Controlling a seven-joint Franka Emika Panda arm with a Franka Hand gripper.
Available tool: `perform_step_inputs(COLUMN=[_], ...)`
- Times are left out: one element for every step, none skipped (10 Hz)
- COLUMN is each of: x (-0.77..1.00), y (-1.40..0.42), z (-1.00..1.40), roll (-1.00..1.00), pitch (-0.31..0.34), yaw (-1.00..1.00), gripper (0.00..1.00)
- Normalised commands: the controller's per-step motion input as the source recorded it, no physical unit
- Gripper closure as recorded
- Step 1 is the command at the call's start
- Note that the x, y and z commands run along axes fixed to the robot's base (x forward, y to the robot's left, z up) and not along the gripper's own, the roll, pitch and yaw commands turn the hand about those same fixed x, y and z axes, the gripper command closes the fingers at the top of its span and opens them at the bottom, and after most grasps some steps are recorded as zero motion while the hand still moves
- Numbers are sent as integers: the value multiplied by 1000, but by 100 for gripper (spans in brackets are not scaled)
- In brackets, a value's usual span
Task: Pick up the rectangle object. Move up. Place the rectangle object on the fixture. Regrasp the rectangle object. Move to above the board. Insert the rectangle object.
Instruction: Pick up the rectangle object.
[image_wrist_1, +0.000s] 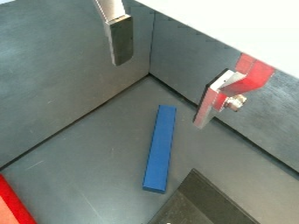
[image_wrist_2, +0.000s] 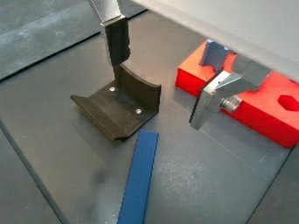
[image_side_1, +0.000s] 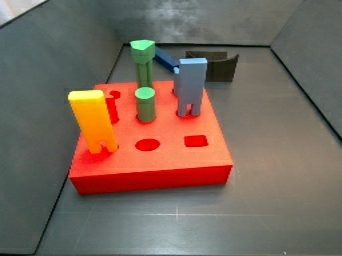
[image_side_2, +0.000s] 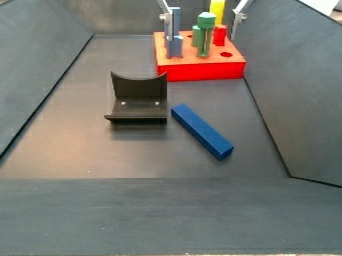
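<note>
The gripper hangs open with nothing between its 2 silver fingers, well above the dark bench floor; in a side view only the finger tips show at the upper edge, above the board. The rectangle object, a slim dark blue bar, lies flat on the floor just beside the fixture, its near end close to the fixture's base without clearly touching. In both wrist views the bar lies below the open fingers, untouched. The fixture stands beside the bar, apart from the red board. On the board stand a yellow peg, 2 green pegs and a paler blue block
</note>
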Motion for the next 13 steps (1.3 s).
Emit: perform_step_inputs(x=[0, 91, 14, 14, 94, 83, 83, 83, 57, 74, 94, 111, 91], y=[3, 211, 220, 197, 154, 146, 114, 106, 103, 66, 91, 131, 200], z=[-43, -674, -1000, -1000, -997, -983, -954, -926, -866, -774, -783, -831, -886], roll=[0, -31, -53, -71, -67, -63, -97, -114, -139, -183, -177, -154, -127], pitch=[0, -4, 10, 0, 0, 3, 0, 0, 3, 10, 4, 0, 0], yaw=[0, 77, 109, 214, 320, 326, 297, 303, 309, 334, 363, 377, 394], gripper=[0, 0, 0, 0, 0, 0, 0, 0, 0, 0, 0, 0, 0])
